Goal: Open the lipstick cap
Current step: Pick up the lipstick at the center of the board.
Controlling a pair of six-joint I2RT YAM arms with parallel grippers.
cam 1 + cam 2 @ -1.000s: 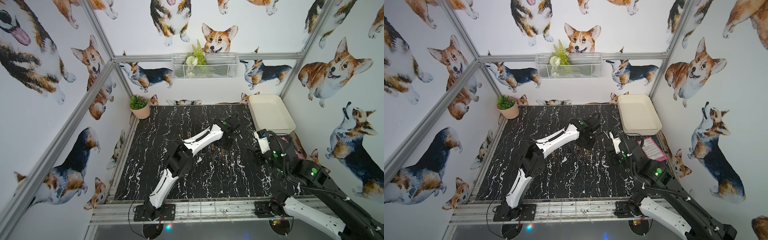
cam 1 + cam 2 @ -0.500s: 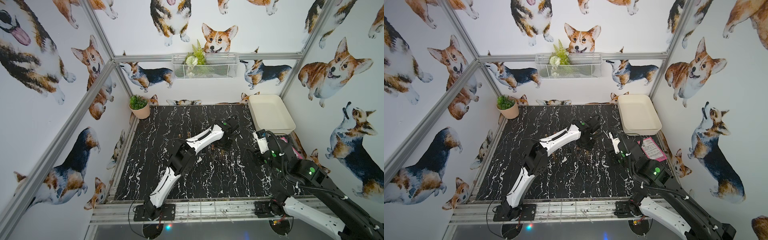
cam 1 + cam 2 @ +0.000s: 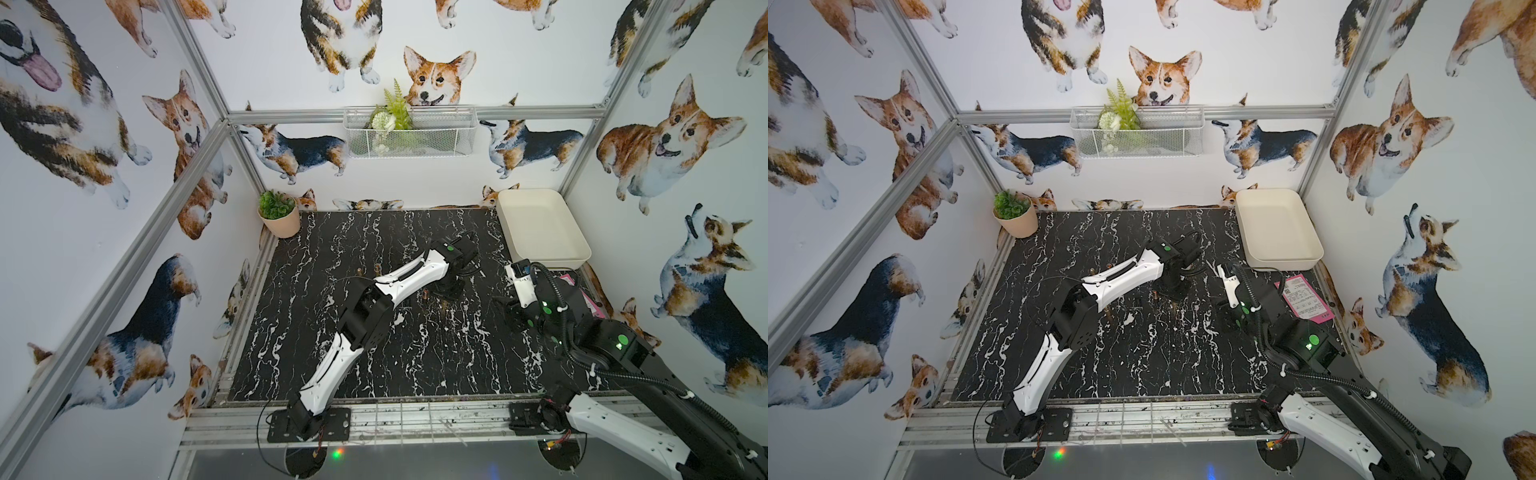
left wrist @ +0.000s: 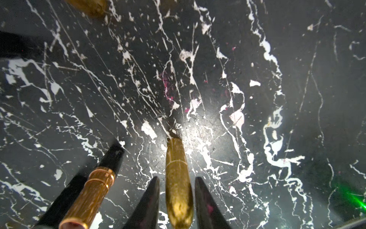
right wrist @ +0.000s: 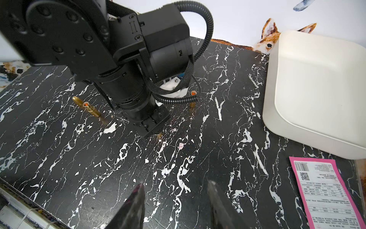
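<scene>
A gold lipstick (image 4: 178,178) stands on the black marble table (image 4: 257,59), its cap on, with a thin seam ringing it. My left gripper (image 4: 177,190) straddles it, jaws narrow, a slim dark gap showing on each side. In the right wrist view only the lipstick's tip (image 5: 159,135) shows under the left gripper (image 5: 156,128). In both top views the left gripper (image 3: 446,291) (image 3: 1177,293) points down at mid table. My right gripper (image 5: 175,190) (image 3: 505,305) hovers open over bare marble to the right, holding nothing.
A copper tube with a black end (image 4: 93,190) stands close beside the left fingers. More gold tubes (image 5: 87,107) (image 5: 192,99) (image 3: 424,296) dot the middle. A cream tray (image 3: 540,226) sits back right, a pink slip (image 5: 324,190) before it, a potted plant (image 3: 278,216) back left.
The left jaws have narrowed around the gold lipstick. The left arm has settled a little over it. The right arm has hardly moved.
</scene>
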